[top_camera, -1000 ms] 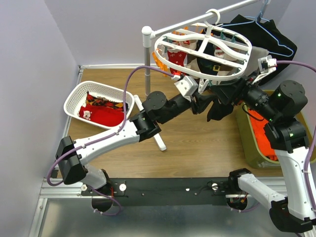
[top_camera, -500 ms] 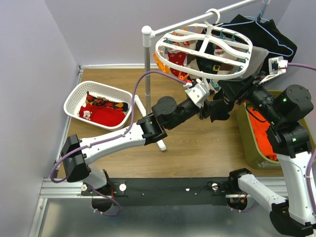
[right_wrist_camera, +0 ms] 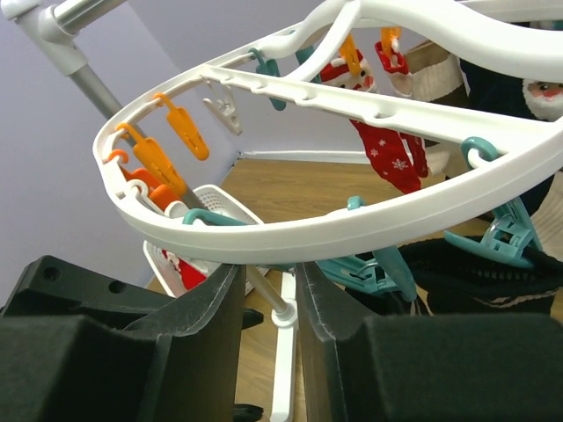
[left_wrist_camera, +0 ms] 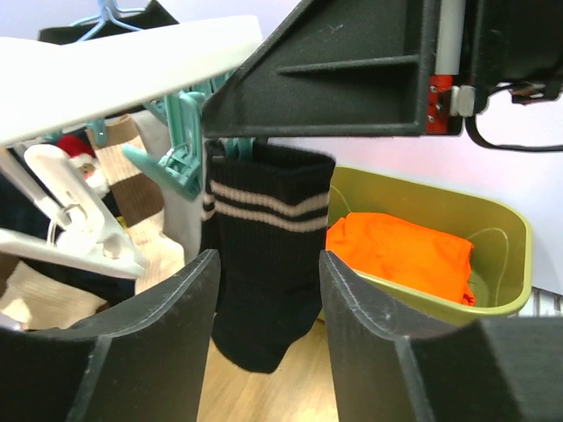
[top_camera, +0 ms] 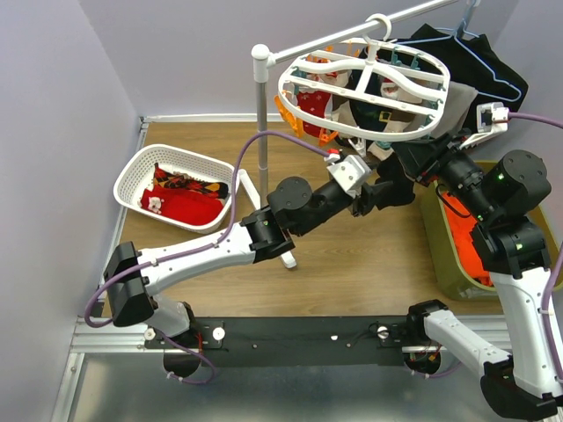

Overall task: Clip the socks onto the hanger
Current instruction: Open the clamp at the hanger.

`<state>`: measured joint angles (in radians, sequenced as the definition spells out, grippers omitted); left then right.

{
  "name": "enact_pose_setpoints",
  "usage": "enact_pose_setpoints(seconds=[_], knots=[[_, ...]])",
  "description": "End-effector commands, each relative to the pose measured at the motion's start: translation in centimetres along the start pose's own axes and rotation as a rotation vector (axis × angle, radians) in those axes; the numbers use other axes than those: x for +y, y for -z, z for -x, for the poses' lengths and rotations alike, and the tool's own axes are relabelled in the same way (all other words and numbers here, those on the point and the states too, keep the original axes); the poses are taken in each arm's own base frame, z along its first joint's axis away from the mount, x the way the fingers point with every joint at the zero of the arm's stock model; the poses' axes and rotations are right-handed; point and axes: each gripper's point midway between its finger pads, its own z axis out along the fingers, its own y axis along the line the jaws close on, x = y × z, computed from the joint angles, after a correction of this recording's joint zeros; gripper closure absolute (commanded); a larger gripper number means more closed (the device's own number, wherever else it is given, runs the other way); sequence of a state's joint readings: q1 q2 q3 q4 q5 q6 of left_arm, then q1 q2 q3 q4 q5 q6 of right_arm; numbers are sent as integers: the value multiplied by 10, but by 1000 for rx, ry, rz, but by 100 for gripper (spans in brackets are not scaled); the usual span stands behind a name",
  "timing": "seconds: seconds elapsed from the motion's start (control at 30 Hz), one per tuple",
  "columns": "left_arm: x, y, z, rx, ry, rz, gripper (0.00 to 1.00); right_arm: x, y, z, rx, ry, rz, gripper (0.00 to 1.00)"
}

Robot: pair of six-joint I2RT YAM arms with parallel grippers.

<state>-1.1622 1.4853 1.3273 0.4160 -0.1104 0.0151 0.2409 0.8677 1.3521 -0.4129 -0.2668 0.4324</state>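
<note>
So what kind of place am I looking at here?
Most likely a robotics lab's mock laundry corner. A white clip hanger hung with socks dangles from a rail, a white basket holds more socks, and two robot arms reach up to the hanger.

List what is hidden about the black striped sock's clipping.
Left wrist: top edge of the black striped sock behind the right arm's black housing; clip grip unseen.
Right wrist: the sock is cut off by the right edge, under the hanger.
Top external: the sock blurs into dark arm parts.

The black sock's cuff hides behind a dark arm housing; the hanger runs off-frame.
</note>
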Motion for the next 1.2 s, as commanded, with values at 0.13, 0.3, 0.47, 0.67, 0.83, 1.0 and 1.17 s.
enact_pose_setpoints(seconds=[0.13, 0.3, 0.47, 0.67, 0.83, 1.0, 1.17], knots=[[8, 13, 21, -127, -61, 23, 32, -9, -2, 2, -20, 19, -40, 64], [16, 5, 21, -169, -81, -8, 31, -9, -2, 1, -16, 21, -38, 64], [27, 1, 25, -202, -66, -44, 31, -10, -1, 1, -10, 30, -44, 64], [33, -7, 19, -199, -65, -112, 32, -10, 0, 3, -10, 37, -48, 64], [26, -13, 16, -199, -73, -207, 34, -10, 0, 2, -7, 40, -47, 64], [19, -20, 15, -195, -74, -251, 36, -10, 1, 2, -6, 39, -49, 64], [22, -26, 16, -194, -28, -229, 40, -10, 1, 2, -7, 36, -51, 64]])
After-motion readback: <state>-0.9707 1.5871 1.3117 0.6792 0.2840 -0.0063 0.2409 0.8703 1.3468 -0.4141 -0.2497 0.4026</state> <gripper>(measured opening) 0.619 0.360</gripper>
